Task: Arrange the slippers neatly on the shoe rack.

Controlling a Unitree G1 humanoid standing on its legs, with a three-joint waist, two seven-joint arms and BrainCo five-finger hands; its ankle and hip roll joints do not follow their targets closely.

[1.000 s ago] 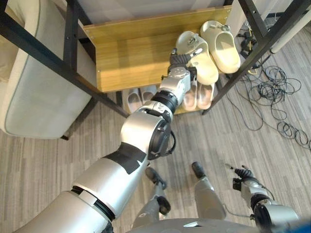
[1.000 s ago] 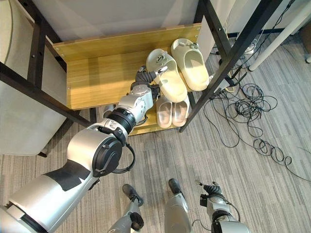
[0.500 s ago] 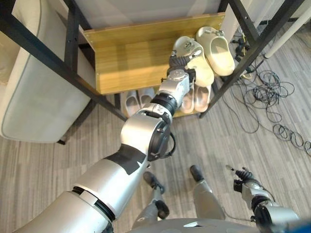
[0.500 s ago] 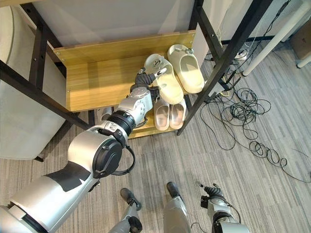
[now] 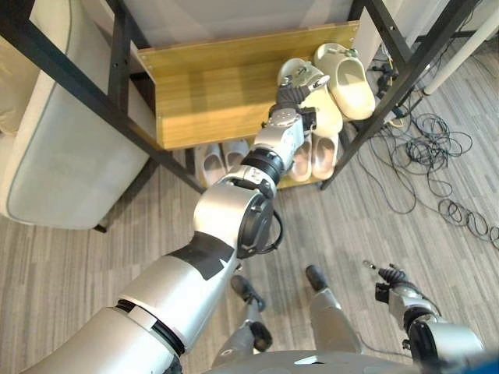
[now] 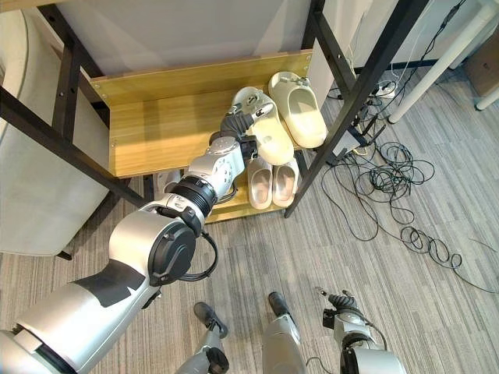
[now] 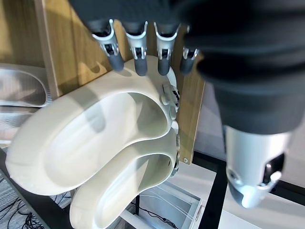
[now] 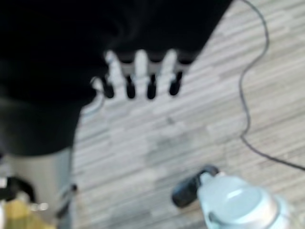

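now left robot hand [image 5: 290,100] touching smooth cream slipper [image 7: 90,143].

Home: shoe rack [image 6: 156,125], sofa [image 5: 47,148]

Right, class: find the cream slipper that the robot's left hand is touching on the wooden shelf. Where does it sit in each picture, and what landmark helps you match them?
Left eye view: cream slipper at upper centre-right, left hand on it.
Right eye view: same slipper near upper centre.
Left wrist view: large slipper past the fingers.
Right wrist view: floor beyond the right hand.
Shared landmark: the second cream slipper beside it.
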